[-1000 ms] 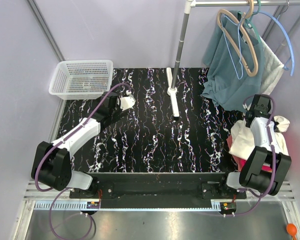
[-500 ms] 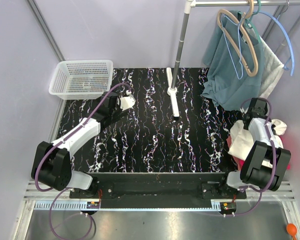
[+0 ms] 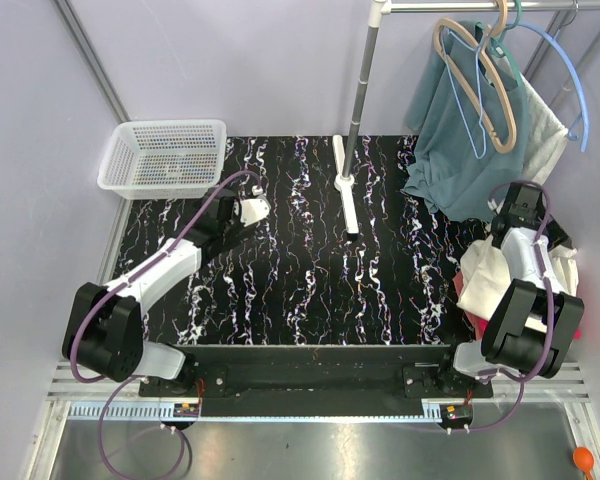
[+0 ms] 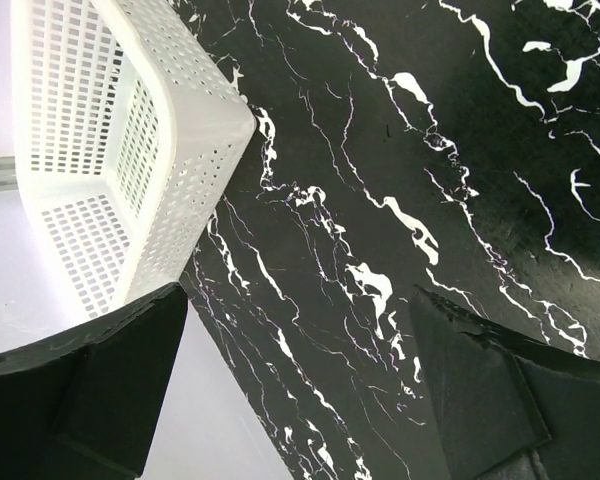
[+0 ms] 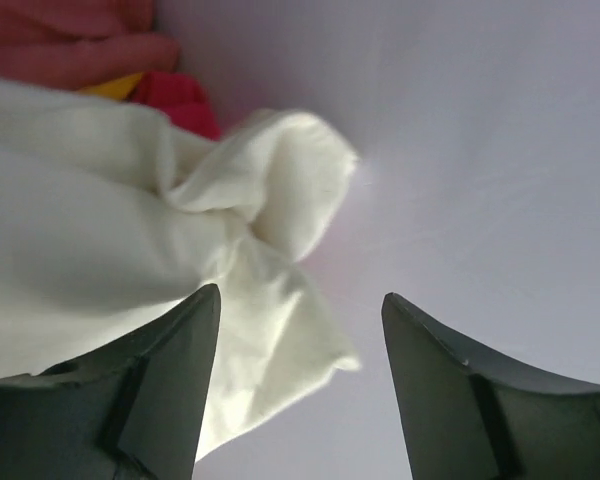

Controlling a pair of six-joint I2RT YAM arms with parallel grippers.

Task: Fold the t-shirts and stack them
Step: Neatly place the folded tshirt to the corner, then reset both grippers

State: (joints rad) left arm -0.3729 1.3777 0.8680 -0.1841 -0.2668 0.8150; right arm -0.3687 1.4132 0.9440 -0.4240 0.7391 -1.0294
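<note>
A cream t-shirt (image 3: 488, 272) lies crumpled at the table's right edge, over a pink one (image 3: 483, 322). My right gripper (image 3: 521, 203) hovers at the far end of this pile and is open. In the right wrist view a loose corner of the cream t-shirt (image 5: 270, 330) hangs between the spread fingers (image 5: 160, 400), nearer the left one and not clamped. Pink cloth (image 5: 70, 45) and a sliver of orange (image 5: 115, 88) show behind it. My left gripper (image 3: 256, 208) is open and empty over the black marble table (image 4: 430, 150), beside the basket.
A white mesh basket (image 3: 165, 155) stands at the back left, its corner close to my left fingers (image 4: 110, 160). A rack pole (image 3: 358, 100) rises from a white foot (image 3: 347, 195) at the back centre. A teal garment (image 3: 465, 130) hangs on hangers at the back right.
My right gripper has gone from shut to open, letting go of the cream t-shirt, and has shifted slightly toward the back right. The left arm has barely moved.
</note>
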